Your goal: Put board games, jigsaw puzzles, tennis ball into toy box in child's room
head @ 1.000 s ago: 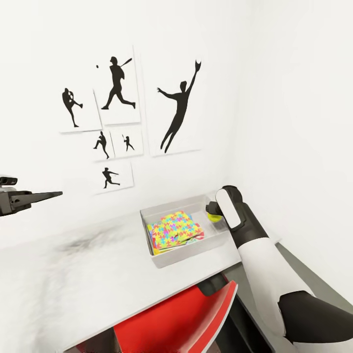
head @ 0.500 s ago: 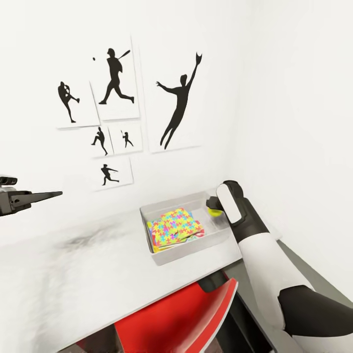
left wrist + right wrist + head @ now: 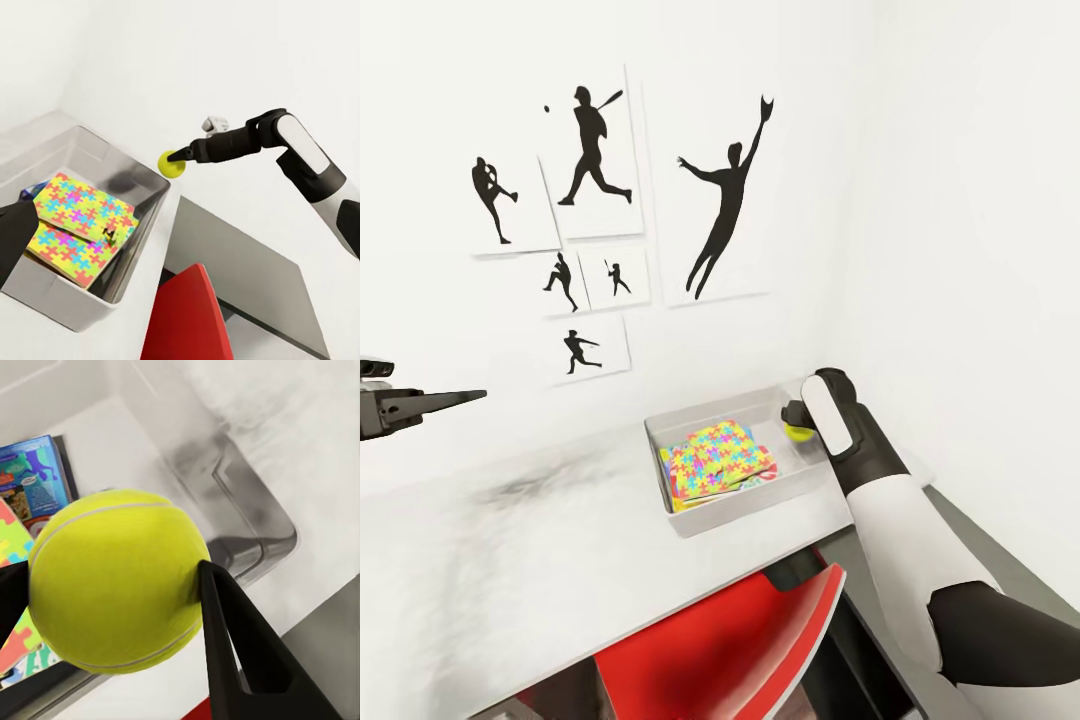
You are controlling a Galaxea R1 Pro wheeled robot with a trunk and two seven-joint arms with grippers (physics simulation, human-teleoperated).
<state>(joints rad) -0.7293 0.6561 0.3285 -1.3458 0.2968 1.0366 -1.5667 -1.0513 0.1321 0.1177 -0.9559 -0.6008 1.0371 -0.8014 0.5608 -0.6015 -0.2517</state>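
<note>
Presently the right end effector (image 3: 182,159) pinches the tennis ball (image 3: 797,432) above the right end of the toy box (image 3: 732,508), which sits at the surface's (image 3: 540,560) right end holding 2 jigsaw puzzles (image 3: 717,458) and a blue board game (image 3: 31,480). Whether the left end effector (image 3: 455,398) is open or closed, I cannot tell.

right pincer (image 3: 796,420) with tennis ball (image 3: 798,432) slightly higher, view drifted down
</note>
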